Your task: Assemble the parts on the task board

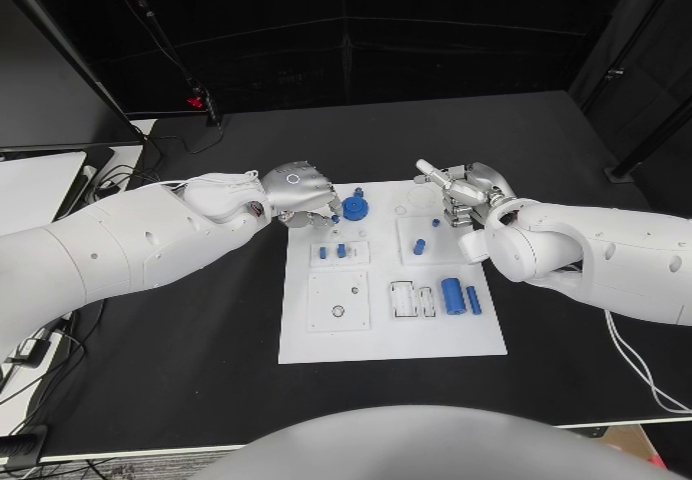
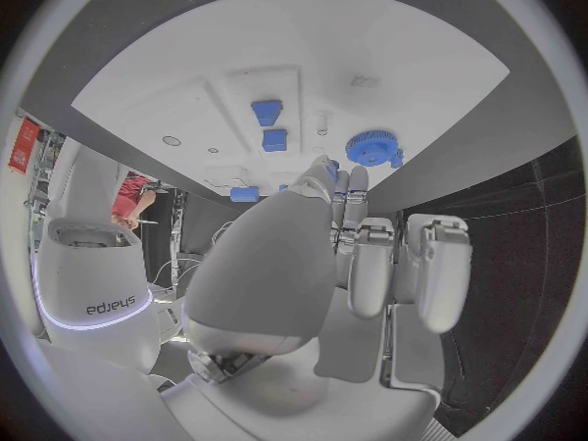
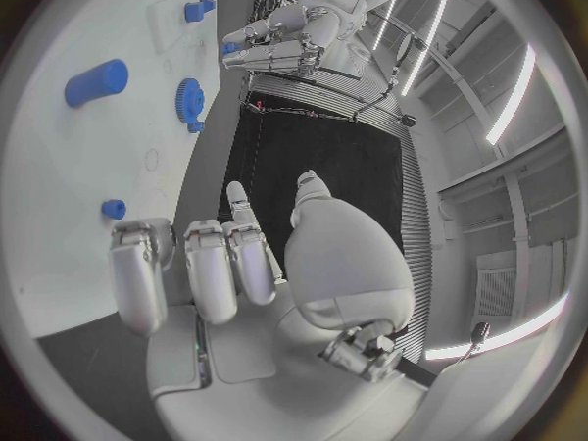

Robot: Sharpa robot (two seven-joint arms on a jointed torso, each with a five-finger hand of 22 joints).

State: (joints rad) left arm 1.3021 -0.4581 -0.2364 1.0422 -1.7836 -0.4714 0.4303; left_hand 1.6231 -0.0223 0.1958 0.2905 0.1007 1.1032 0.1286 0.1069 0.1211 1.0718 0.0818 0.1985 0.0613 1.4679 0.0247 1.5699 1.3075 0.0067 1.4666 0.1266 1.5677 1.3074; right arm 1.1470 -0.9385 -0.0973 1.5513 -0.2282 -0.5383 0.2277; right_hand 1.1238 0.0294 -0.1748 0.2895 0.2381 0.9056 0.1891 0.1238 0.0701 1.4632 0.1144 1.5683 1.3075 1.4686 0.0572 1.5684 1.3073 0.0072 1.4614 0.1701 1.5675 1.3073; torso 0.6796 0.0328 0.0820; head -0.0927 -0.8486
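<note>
The white rectangular task board [image 1: 387, 340] lies mid-table, a blue toothed gear [image 1: 355, 209] near its far edge. The left hand [image 1: 296, 193] hovers beside the gear and the right hand [image 1: 464, 190] over the far right corner, the left holding a small blue part, the right empty with fingers apart.

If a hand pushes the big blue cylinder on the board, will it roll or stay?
The blue cylinder lies on its side on the task board, so it would probably roll if pushed across its length. It looks smooth and rigid, so the fingers might slip on it.

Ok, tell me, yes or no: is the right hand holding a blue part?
No, the right hand hovers empty at the task board's far edge.
</note>
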